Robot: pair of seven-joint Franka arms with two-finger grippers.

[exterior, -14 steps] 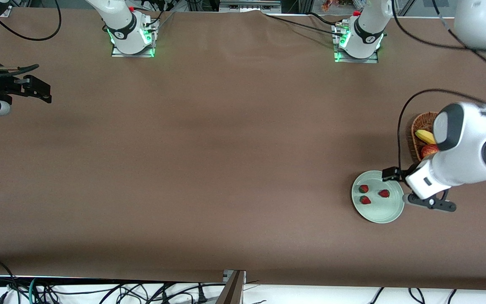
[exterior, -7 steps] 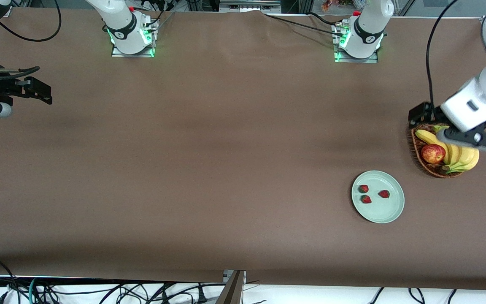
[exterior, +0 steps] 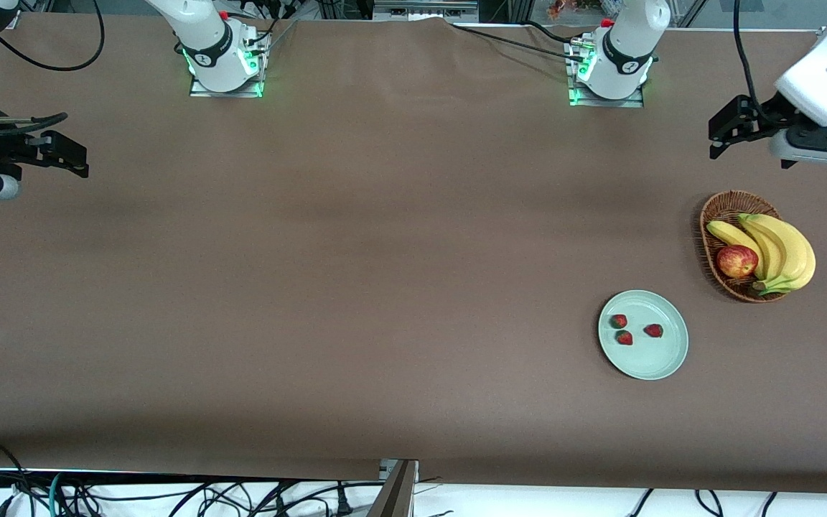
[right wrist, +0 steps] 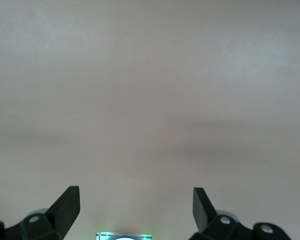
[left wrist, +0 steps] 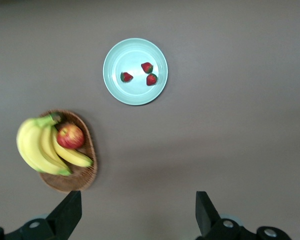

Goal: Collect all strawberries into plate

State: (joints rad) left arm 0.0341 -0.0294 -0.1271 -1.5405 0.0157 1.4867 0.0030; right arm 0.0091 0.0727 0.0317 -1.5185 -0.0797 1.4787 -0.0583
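Note:
Three small red strawberries lie in the pale mint-green plate toward the left arm's end of the table. The left wrist view shows the strawberries in the plate from high above. My left gripper is open and empty, up in the air over bare table between the basket and the left arm's base; it also shows in the left wrist view. My right gripper waits open and empty at the right arm's end of the table, over bare table in the right wrist view.
A brown wicker basket with bananas and a red apple stands beside the plate, farther from the front camera. The left wrist view shows the basket, apple and bananas. Brown cloth covers the table.
My left arm has risen from beside the plate, passed over the basket and drawn back toward its base. The strawberries, plate and right arm have not moved.

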